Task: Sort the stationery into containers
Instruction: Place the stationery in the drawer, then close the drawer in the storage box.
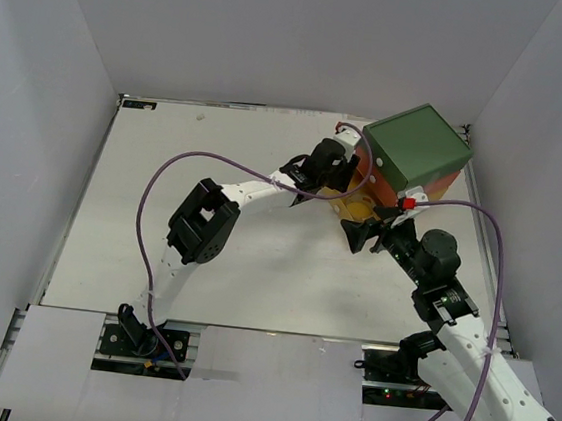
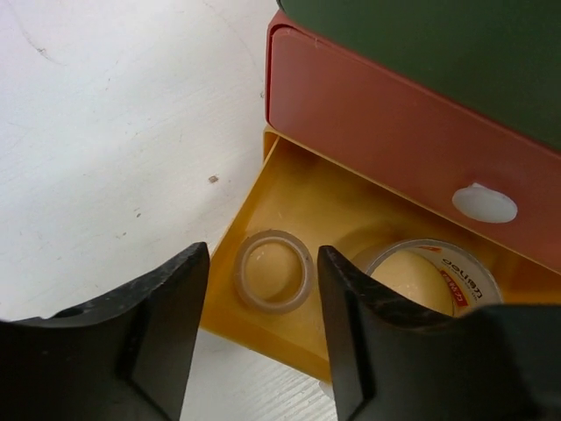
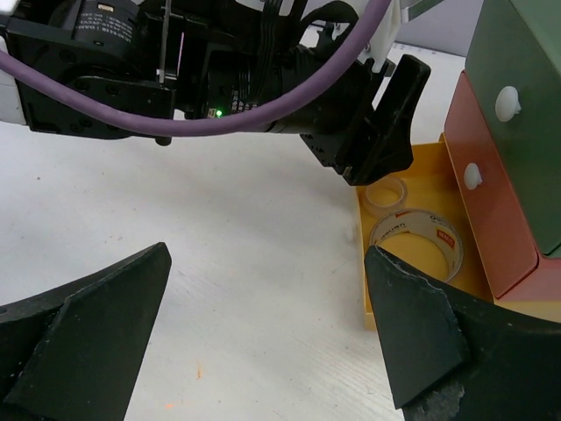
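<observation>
Top view: a boxy plastic chest (image 1: 415, 149) stands at upper right on the white counter (image 1: 233, 264), its yellow bottom drawer (image 1: 355, 208) pulled out toward lower left.

Left wrist view: the left gripper (image 2: 263, 259) has its jaws spread over that drawer. A small clear tape roll (image 2: 273, 272) lies flat there, hole up, with a larger beige roll (image 2: 438, 276) just right of it.

Right wrist view: the right gripper (image 3: 267, 333) has its jaws wide apart across the lower frame, holding nothing.
</observation>
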Controlling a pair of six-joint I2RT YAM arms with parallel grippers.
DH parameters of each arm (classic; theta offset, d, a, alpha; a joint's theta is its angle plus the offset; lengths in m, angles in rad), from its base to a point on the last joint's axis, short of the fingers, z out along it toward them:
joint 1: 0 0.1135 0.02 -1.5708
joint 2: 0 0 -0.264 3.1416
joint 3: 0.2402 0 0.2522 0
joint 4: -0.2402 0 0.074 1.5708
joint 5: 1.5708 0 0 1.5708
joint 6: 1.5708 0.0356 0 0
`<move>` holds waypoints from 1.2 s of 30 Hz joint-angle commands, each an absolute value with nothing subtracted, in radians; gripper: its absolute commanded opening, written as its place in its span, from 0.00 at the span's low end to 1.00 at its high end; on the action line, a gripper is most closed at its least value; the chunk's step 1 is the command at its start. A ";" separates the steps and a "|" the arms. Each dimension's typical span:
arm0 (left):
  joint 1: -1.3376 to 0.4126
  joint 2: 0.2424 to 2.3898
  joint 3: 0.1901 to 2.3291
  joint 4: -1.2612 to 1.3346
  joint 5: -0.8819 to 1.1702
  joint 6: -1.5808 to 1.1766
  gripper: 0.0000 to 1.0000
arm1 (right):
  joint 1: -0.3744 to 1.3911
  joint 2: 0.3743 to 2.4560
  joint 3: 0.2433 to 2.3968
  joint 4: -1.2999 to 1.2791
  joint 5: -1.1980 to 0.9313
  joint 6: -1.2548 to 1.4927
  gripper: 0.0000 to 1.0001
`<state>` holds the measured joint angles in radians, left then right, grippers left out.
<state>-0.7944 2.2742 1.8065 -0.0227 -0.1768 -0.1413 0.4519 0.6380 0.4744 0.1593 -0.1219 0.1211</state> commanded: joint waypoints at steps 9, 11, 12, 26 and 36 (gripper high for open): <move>-0.700 1.912 1.608 -0.040 -0.215 -0.218 0.83 | 0.448 0.784 0.615 0.124 -0.026 0.055 0.97; -0.690 1.863 1.475 0.000 -0.178 -0.216 0.83 | 0.448 0.842 0.711 0.101 -0.015 0.043 0.97; -0.687 1.839 1.430 0.035 -0.164 -0.216 0.83 | 0.448 0.862 0.748 0.085 -0.005 0.040 0.97; -0.673 1.767 0.999 0.362 0.058 -0.212 0.73 | 0.284 1.241 1.267 -0.213 0.011 -0.018 0.93; -0.695 1.897 1.049 0.442 0.101 -0.238 0.64 | 0.075 1.413 1.350 -0.216 -0.080 0.009 0.95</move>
